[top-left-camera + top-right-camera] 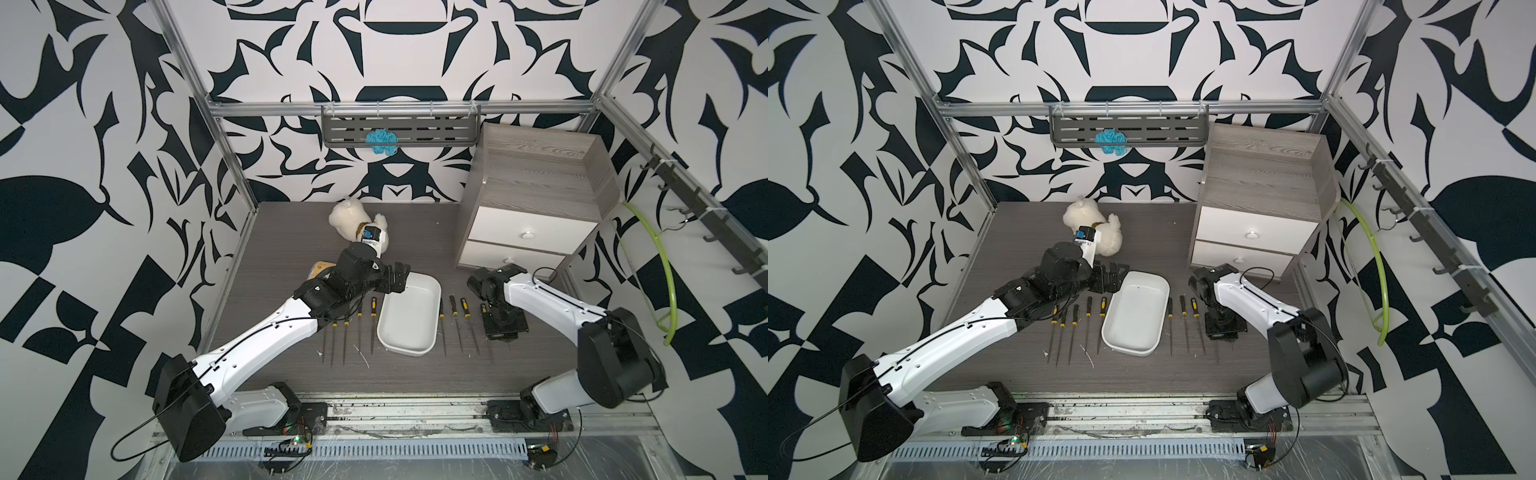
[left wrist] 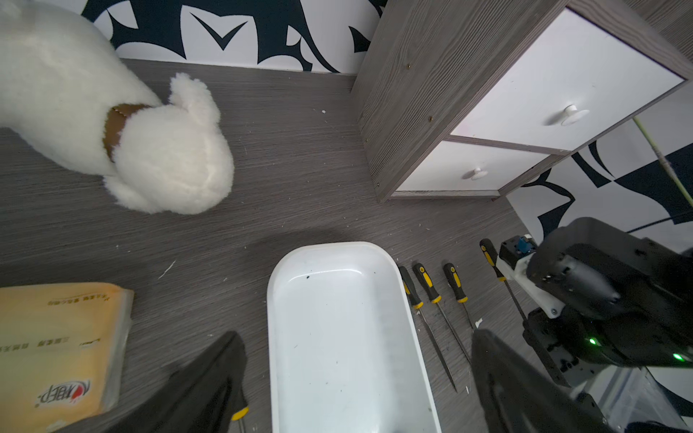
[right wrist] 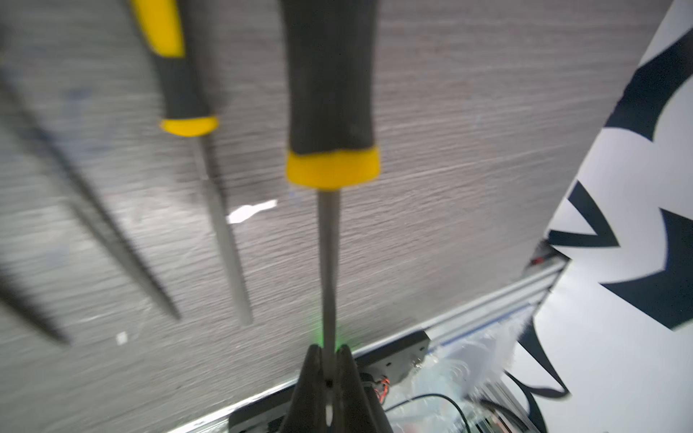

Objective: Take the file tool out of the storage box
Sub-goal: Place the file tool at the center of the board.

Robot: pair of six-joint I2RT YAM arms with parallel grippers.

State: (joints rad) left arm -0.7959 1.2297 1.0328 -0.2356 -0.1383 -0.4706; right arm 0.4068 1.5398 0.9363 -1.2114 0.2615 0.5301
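The storage box (image 1: 409, 320) is seen in plain white. The handle of the file tool (image 3: 330, 93) is coloured black and banded with yellow. Grey wood grain is shown on the counter (image 1: 291, 232) and the cabinet (image 1: 536, 166), whose drawer fronts are white.

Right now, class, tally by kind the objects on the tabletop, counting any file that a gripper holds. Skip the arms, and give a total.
File tools: 9, one of them in the right gripper
Storage box: 1
Drawer cabinet: 1
Plush toy: 1
Tissue pack: 1
Total: 13
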